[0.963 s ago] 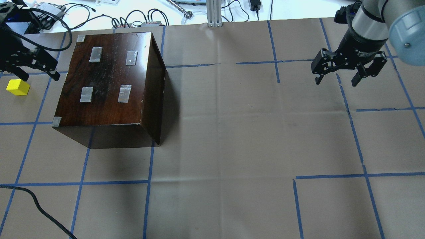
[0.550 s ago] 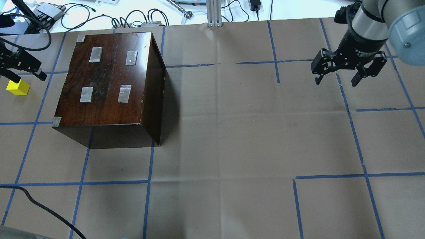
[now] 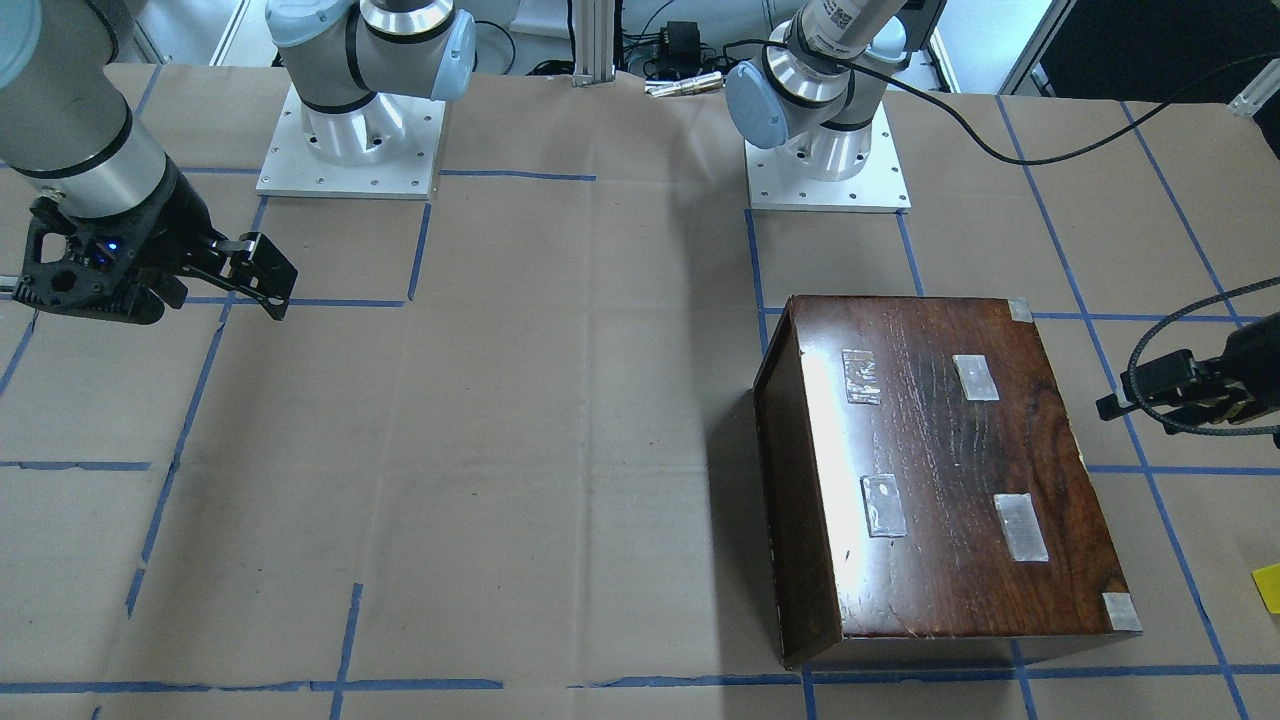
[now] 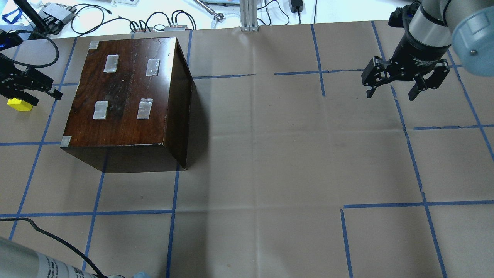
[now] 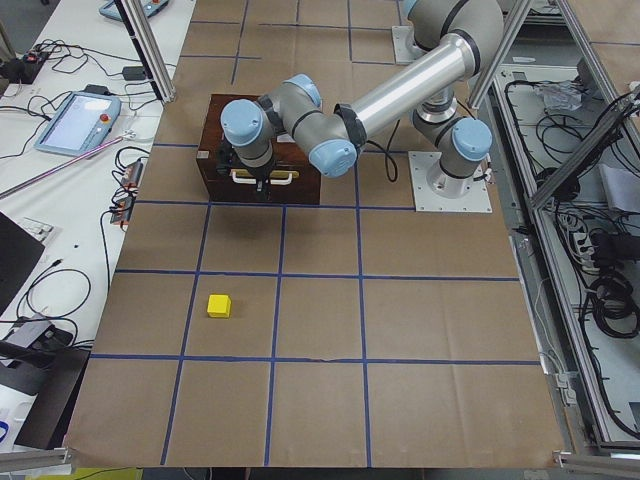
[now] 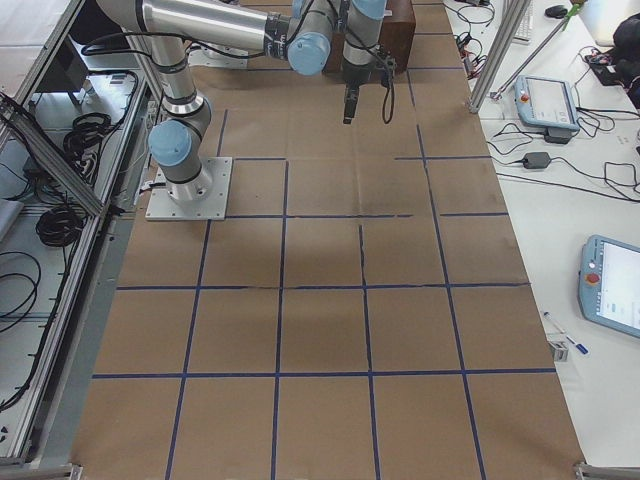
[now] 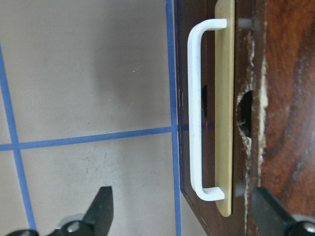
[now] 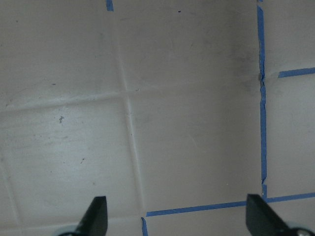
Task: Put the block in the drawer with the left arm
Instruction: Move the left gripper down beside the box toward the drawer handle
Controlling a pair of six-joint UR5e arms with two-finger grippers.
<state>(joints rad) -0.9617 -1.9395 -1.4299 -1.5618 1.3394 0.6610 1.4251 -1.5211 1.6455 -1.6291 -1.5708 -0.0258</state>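
The yellow block [image 4: 16, 105] lies on the paper left of the dark-brown box [image 4: 127, 88], partly hidden by my left gripper; it also shows in the exterior left view [image 5: 219, 305] and at the front-facing view's right edge [image 3: 1268, 587]. The drawer is shut in the box; its dark front and pale metal pull [image 7: 196, 108] face my left gripper [image 7: 182, 211]. My left gripper [image 4: 44, 97] is open and empty, hovering just off the pull [image 5: 262, 178], apart from it. My right gripper [image 4: 390, 94] is open and empty above bare paper at the far right [image 8: 178, 219].
Brown paper with blue tape lines covers the table [image 4: 270, 154]. Cables and small devices [image 4: 162, 23] lie past the far edge. A black cable [image 4: 50, 239] and a silver arm link [image 4: 34, 264] cross the near left corner. The arm bases [image 3: 825, 150] stand at the robot's side.
My left gripper moved left away from the box and came down, and now covers part of the block. A left arm link came into the overhead's bottom-left corner. The right arm is unmoved.
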